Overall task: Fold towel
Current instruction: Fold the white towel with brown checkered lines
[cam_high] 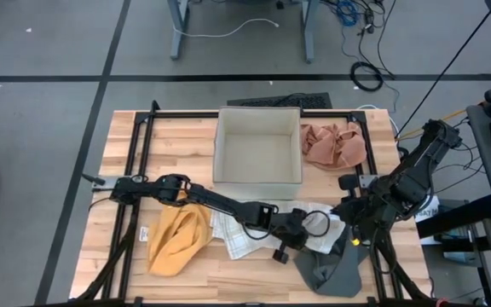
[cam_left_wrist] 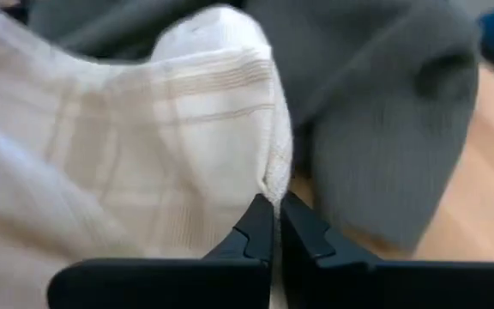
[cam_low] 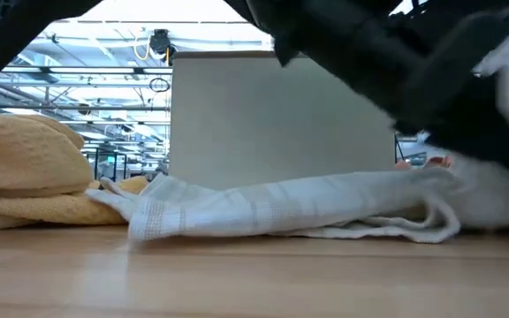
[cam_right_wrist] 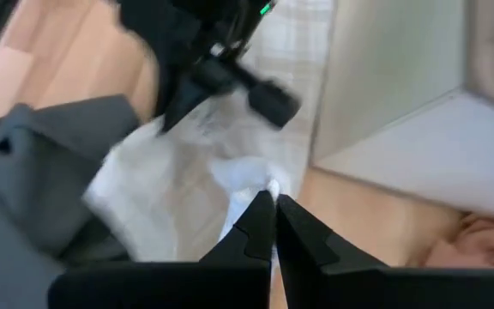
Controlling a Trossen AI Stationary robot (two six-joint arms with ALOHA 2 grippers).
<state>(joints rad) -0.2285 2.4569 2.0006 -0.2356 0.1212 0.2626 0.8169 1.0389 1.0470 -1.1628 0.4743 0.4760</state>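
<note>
**Both grippers pinched on one white checked towel: grip state and view coverage**

The left gripper (cam_left_wrist: 274,225) is closed, its two dark fingertips meeting on the hemmed edge of the white cotton towel with faint tan check lines (cam_left_wrist: 144,129). The right gripper (cam_right_wrist: 273,219) is likewise closed, nipping a raised corner of the same towel (cam_right_wrist: 221,163). Holding two separate points on one edge is judged to be preparation for lifting that edge and carrying it over the rest of the cloth, which is what a fold requires.

In the high view the towel (cam_high: 250,226) lies at the front middle of the light wooden table (cam_high: 186,141), with the left gripper (cam_high: 309,223) and right gripper (cam_high: 348,211) near each other at its right-hand end. A crumpled dark grey cloth (cam_high: 331,269) lies partly under that end, a mustard-yellow towel (cam_high: 177,239) just beside the opposite end, a pale open-topped box (cam_high: 258,147) behind, and a salmon-pink cloth (cam_high: 335,143) beside the box.

View differences:
- Only the wrist views show fingertip contact with the fabric.
- Only the high view shows both arms and every cloth together.
- The low view alone shows that the towel (cam_low: 299,208) is a flattened, rumpled layer resting on the table, its far end rising toward the dark arms.
</note>
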